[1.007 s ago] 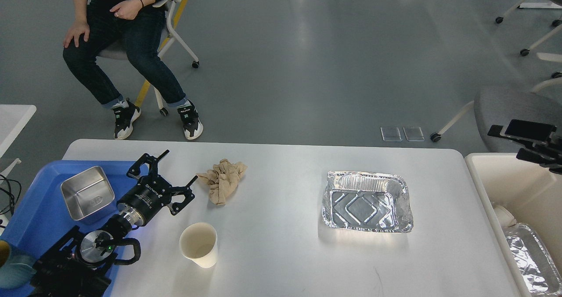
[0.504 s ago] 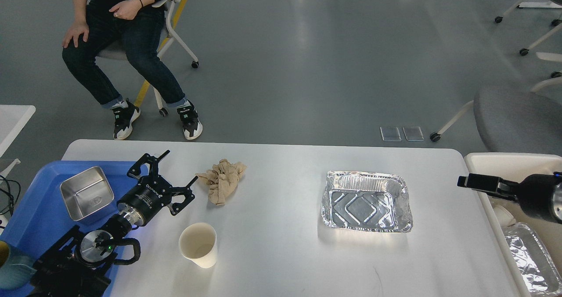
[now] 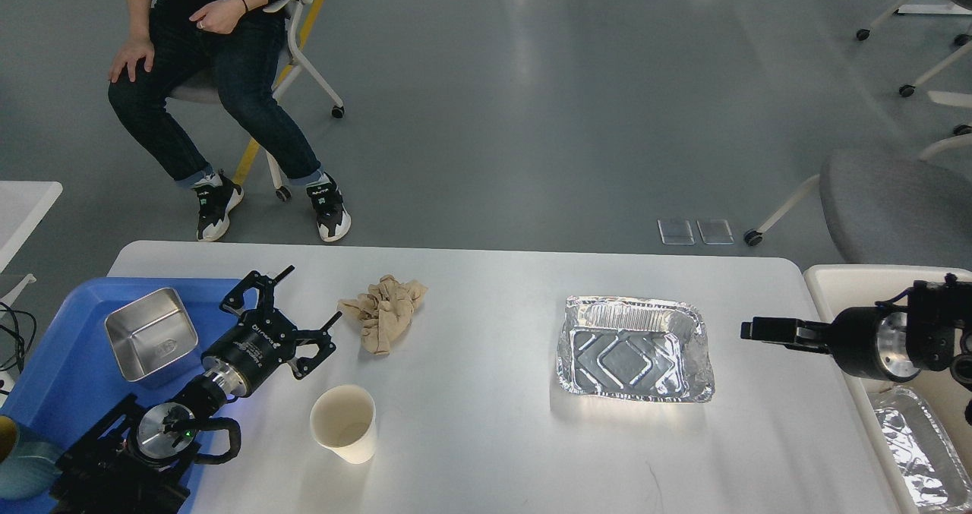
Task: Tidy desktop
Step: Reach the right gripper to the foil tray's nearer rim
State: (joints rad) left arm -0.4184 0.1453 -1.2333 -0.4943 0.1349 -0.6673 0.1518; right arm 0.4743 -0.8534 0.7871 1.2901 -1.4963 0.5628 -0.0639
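The desktop (image 3: 486, 438) fills the lower part of the view, a wide white surface with rounded far corners. Its left end carries a blue tray (image 3: 68, 362), and a square metal container (image 3: 150, 335) sits in that tray. The left gripper (image 3: 307, 298) hovers at the tray's right edge, angled up and to the right; its two black fingers are spread wide apart and hold nothing. One fingertip lies near a crumpled tan cloth (image 3: 383, 313), which rests on the desktop just beyond it, apart from the finger. A paper cup (image 3: 343, 424) stands upright on the desktop, nearer the viewer than the cloth and to the right of the left arm. An empty foil pan (image 3: 634, 348) lies flat right of centre. The right gripper (image 3: 752, 329) reaches in from the right edge, pointing left over the desktop's right end, well apart from the foil pan. It is seen edge-on as one dark bar, so the state of its jaws cannot be determined; nothing is visibly held. A cream bin (image 3: 843, 286) stands beside the desktop's right end and contains a second foil pan (image 3: 915, 449). Beyond the desktop, a seated person (image 3: 213, 81) occupies a chair on the grey floor.
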